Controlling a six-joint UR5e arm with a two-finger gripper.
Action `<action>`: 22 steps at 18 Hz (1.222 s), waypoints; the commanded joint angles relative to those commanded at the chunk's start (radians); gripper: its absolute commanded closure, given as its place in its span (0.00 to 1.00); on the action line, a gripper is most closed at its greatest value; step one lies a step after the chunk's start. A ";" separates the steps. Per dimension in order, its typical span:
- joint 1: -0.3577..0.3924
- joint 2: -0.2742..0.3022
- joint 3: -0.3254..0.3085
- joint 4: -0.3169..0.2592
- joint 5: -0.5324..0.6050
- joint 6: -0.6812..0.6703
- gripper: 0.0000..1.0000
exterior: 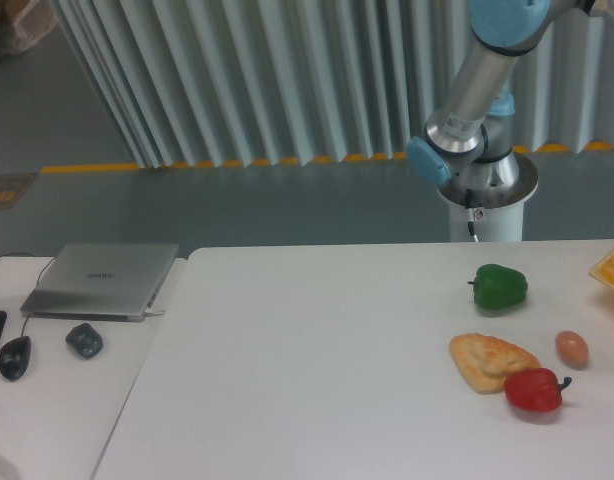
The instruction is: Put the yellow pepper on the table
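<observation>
Yellow pepper not in view; nowhere on the table [317, 360]. A yellow object [612, 268] shows at the right edge, unidentifiable. Arm [477, 90] rises out of frame; the jaws are out of view, so their state and load are unknown. Judged from the green pepper [501, 286] and red pepper [534, 390]: light, glossy, slippery. Grip across the lobes, not the stem.

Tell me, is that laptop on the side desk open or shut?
Shut. The laptop lies flat with its silver lid down; no screen or keyboard shows.
</observation>
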 joint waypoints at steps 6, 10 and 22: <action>-0.011 0.063 0.017 -0.115 -0.012 -0.002 0.50; -0.044 0.116 0.017 -0.228 -0.061 0.000 0.51; -0.257 0.207 0.014 -0.388 -0.164 -0.250 0.50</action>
